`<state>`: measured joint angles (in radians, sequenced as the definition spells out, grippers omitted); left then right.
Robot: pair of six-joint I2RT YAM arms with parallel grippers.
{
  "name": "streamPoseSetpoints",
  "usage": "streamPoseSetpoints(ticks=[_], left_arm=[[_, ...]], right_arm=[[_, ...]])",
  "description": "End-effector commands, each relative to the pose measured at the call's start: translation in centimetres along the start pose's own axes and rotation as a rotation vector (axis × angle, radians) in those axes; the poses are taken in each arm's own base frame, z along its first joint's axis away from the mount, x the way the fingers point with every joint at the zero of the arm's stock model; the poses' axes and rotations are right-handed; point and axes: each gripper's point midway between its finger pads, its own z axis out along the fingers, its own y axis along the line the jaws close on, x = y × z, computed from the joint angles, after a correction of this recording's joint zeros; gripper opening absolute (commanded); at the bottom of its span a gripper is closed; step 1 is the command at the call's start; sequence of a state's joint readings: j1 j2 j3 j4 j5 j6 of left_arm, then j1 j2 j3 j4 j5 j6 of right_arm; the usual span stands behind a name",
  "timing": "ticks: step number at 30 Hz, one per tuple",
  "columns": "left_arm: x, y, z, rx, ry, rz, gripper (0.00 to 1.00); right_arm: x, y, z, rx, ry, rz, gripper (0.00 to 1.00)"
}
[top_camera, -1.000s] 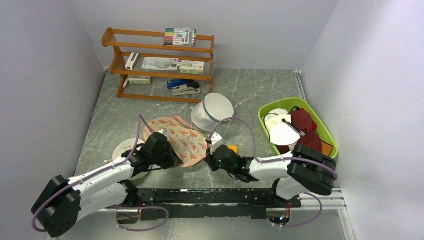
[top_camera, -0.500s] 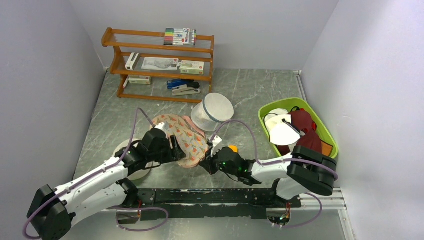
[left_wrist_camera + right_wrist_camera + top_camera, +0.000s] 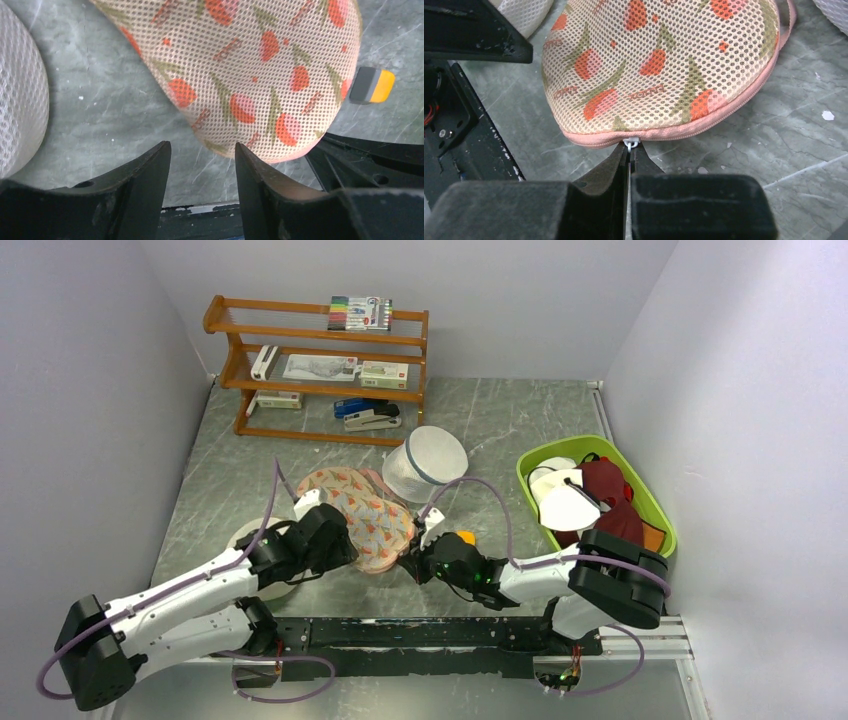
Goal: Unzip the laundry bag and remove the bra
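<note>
The laundry bag (image 3: 358, 510) lies flat on the table, beige mesh with an orange-red and green floral print and a pink zipper edge (image 3: 684, 127). My right gripper (image 3: 630, 148) is at its near rim, shut on the small white zipper pull (image 3: 631, 143). My left gripper (image 3: 201, 147) hovers open at the bag's (image 3: 250, 60) near-left edge, with only bare table between its fingers. In the top view the left gripper (image 3: 346, 544) and right gripper (image 3: 413, 562) flank the bag's near end. The bra is hidden.
A white mesh cylinder (image 3: 425, 462) stands just behind the bag. A round cream cap (image 3: 250, 538) lies under my left arm. A green basket (image 3: 655, 515) of clothes is at the right. A wooden shelf (image 3: 318, 360) stands at the back left.
My left gripper has opened and let go of the bag, drawing back toward its near-left edge. The right gripper has stayed shut on the zipper pull and shifted slightly left.
</note>
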<state>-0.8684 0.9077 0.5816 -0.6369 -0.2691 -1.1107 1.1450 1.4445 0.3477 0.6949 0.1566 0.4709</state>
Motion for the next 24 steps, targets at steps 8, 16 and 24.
streamPoseSetpoints(ticks=[8, 16, 24], left_arm=[[1.4, -0.9, -0.8, 0.014, -0.002, -0.043, 0.78], [2.2, -5.8, -0.1, 0.208, -0.045, 0.335, 0.78], [0.2, -9.4, -1.2, 0.380, -0.191, 0.596, 0.74]], right_arm=[[-1.1, -0.4, 0.7, 0.037, -0.037, -0.021, 0.00], [-0.8, 0.2, 0.7, -0.004, -0.025, -0.020, 0.00], [0.0, 1.0, 0.9, -0.120, 0.043, -0.009, 0.00]])
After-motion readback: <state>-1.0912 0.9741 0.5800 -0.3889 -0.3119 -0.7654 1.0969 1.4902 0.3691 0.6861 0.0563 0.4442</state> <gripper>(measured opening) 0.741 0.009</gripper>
